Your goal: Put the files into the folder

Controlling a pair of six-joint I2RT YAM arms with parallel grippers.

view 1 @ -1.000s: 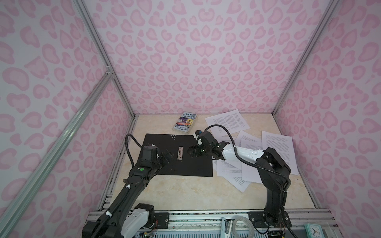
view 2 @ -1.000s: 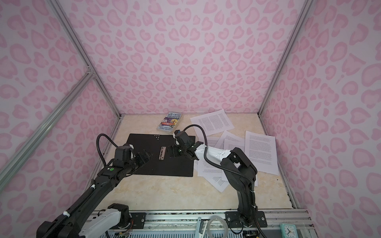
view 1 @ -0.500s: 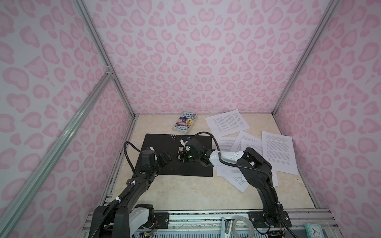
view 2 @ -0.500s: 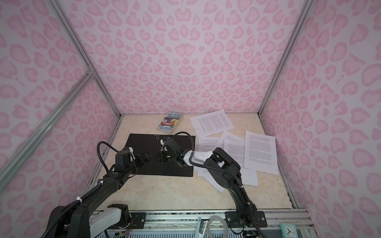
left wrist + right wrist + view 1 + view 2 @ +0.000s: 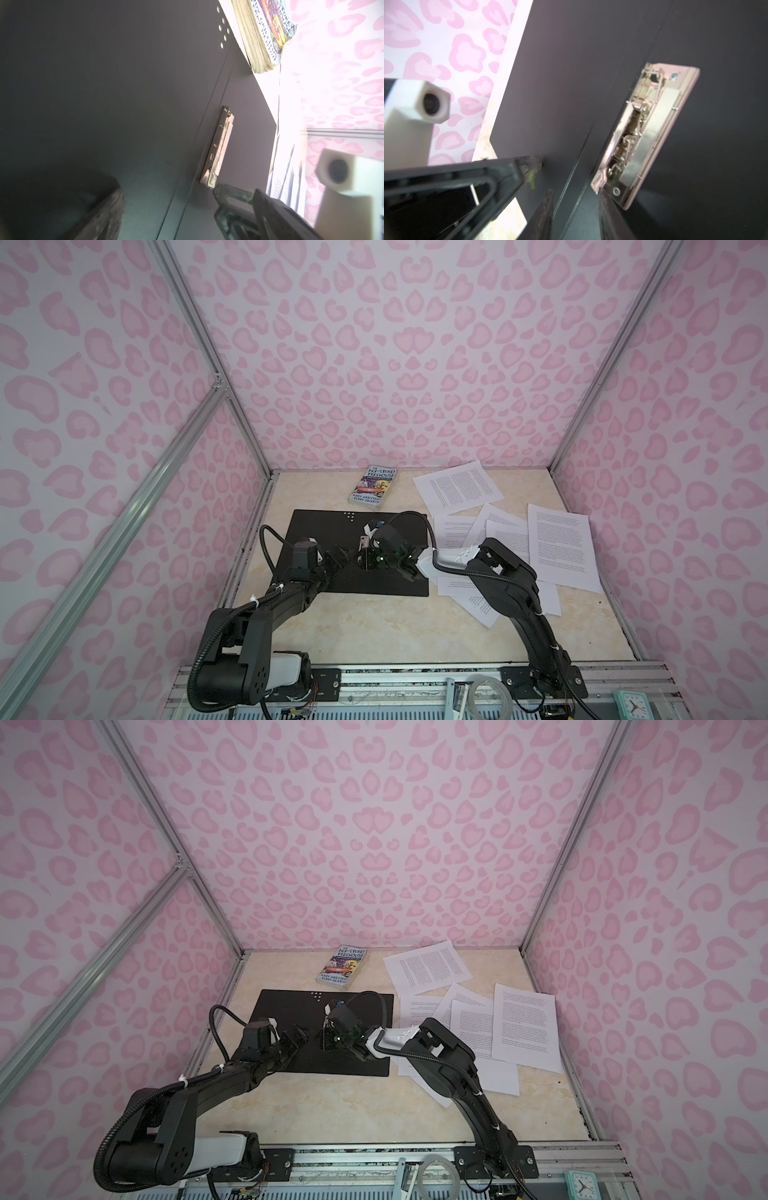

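The folder [image 5: 316, 531] [image 5: 282, 1011] lies open on the table, black inside up, with its metal spine clip [image 5: 364, 541] [image 5: 218, 149] [image 5: 643, 133] in the middle. My right gripper [image 5: 365, 562] [image 5: 326, 1042] [image 5: 577, 209] reaches across to the clip's near end. Its jaws are narrowed but apart, straddling the spine crease, and one finger touches the clip's end. My left gripper [image 5: 338, 558] [image 5: 297, 1038] [image 5: 166, 203] is wide open over the folder's left half, holding nothing. The files [image 5: 561, 547] [image 5: 525, 1027] are loose printed sheets scattered to the right, some under the right arm.
A colourful paperback book [image 5: 372, 485] [image 5: 343, 971] [image 5: 268, 31] lies behind the folder near the back wall. Pink patterned walls enclose the table on three sides. A tape roll [image 5: 490, 697] and a small clock [image 5: 633, 705] sit on the front rail.
The right gripper has moved left across the folder from its right half to the clip, and its jaws have narrowed. The left gripper has edged slightly toward the clip and stayed open.
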